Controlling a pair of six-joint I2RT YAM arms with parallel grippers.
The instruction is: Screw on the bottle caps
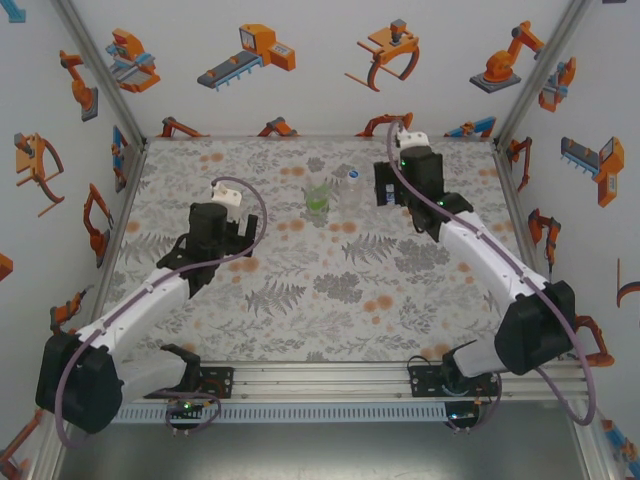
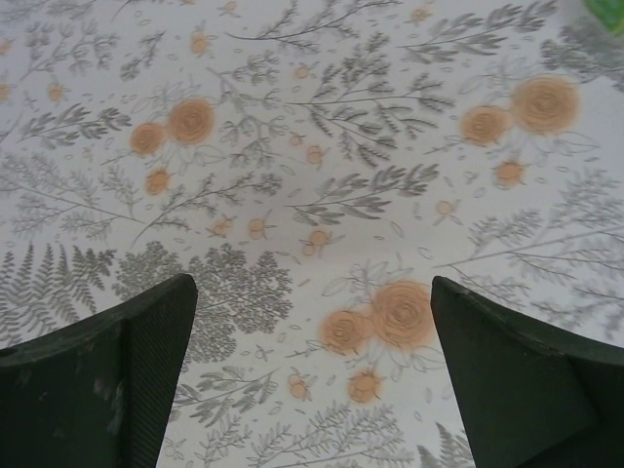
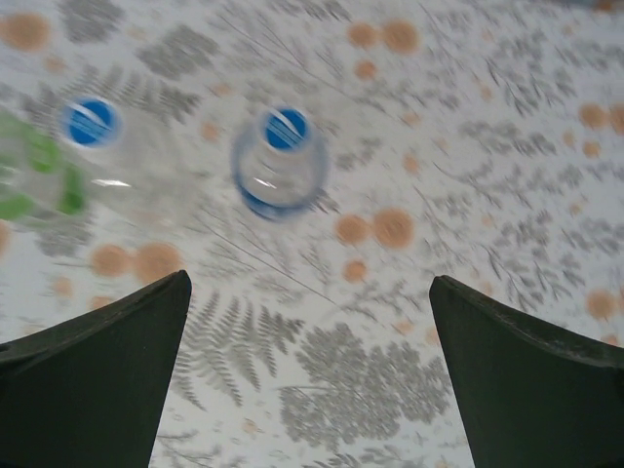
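Left hand point(image 2: 312, 292): spread wide, gripping nothing, touching nothing; poised over bare worktop point(image 1: 300, 290) on the left half, well apart from the bottles. Fingers point(image 2: 146, 390): dark, matte, wedge-shaped, finely ribbed on the inner pad face. Right hand point(image 3: 310, 283): likewise spread wide and empty, poised over the right half of the worktop, just beside the bottles in the overhead view; matching dark wedge fingers point(image 3: 526, 380), both clear of the plastic. Blue-labelled bottle point(image 3: 278, 166): small, clear plastic, round in section, upright, blue band low around the body; placed ahead of the right hand, between its two fingers' lines and nearer the left one. Blue-topped cap point(image 3: 286, 128): small round disc seated on that bottle's neck; whether screwed tight, not determinable. Green-labelled bottle point(image 1: 318, 200): clear plastic with bright green patches, upright near the far middle of the worktop, left of the blue-labelled one. Second blue-topped cap point(image 3: 90, 122): small round disc among the blurred clear plastic beside the green label; which bottle's, not determinable. Worktop covering: pale sheet, flat, printed with grey ferns and orange roses. Walls point(image 1: 300, 90): white panels printed with orange robot arms. Lilac cable point(image 1: 245, 190): thin, looped over the left arm's wrist.
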